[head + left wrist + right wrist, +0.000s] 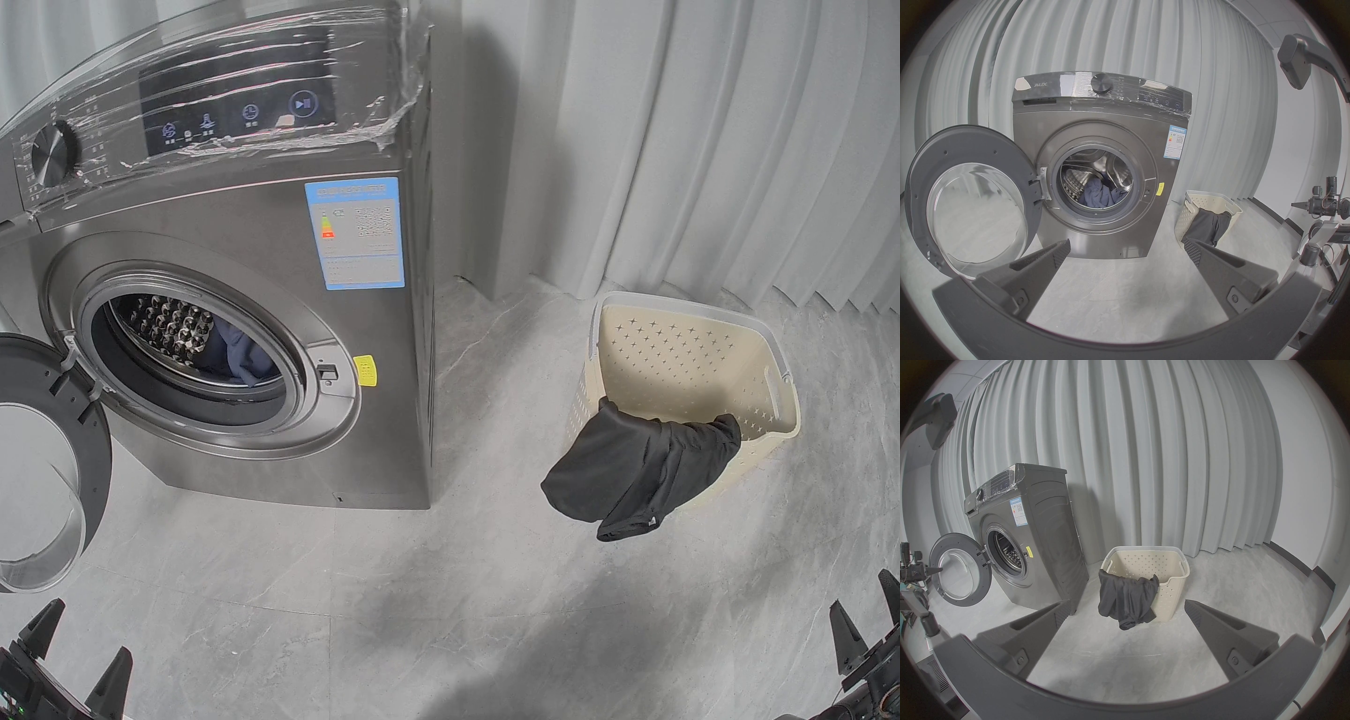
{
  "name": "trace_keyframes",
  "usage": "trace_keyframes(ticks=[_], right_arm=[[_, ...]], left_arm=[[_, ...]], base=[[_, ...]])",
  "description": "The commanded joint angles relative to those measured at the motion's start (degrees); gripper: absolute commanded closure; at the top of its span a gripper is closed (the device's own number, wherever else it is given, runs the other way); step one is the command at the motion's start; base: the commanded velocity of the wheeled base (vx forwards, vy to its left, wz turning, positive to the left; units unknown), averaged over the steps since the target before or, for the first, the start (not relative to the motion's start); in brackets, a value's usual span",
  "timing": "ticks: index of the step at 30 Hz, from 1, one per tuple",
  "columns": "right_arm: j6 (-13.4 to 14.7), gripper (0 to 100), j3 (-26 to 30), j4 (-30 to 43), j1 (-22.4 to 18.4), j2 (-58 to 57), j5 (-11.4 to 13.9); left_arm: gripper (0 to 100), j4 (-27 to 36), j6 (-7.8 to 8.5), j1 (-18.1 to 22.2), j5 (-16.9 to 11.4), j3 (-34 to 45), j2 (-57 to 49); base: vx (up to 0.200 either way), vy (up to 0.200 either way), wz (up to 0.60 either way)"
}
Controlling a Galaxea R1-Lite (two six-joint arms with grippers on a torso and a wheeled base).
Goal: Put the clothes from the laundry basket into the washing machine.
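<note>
While a crumpled black garment (637,464) drapes the rim of the laundry basket (684,302), the left gripper (86,630) and right gripper (861,592) sit well apart from it. Their jaws are spread wide, empty.

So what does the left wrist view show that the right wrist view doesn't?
Left wrist: looks straight into the drum, where a blue garment lies, past the open left gripper. Right wrist: the washing machine at an angle, side panel in sight, past the open right gripper. Both: the door open and a black garment draped over the rim of the laundry basket.
</note>
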Motion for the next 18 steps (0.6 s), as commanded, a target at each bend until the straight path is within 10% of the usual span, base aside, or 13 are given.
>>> trace_keyframes(ticks=[1, 12, 18], right_arm=[[-0.05, 0, 1.01, 0.02, 0.01, 0.24, 0.08], [-0.05, 0, 0.84, -0.5, 0.01, 0.16, 0.16], [0.48, 0, -7.43, -0.77, 0.09, 1.21, 0.34]], left_arm=[[0, -0.04, -0.04, 0.16, 0.01, 1.01, 0.05], [0, -0.04, -0.39, 0.16, 0.01, 1.01, 0.05], [0, -0.04, -0.21, 0.16, -0.08, 1.01, 0.05]], base=[[0.0, -0.2, 0.0], [0.0, -0.2, 0.0], [0.0, 0.0, 0.0]])
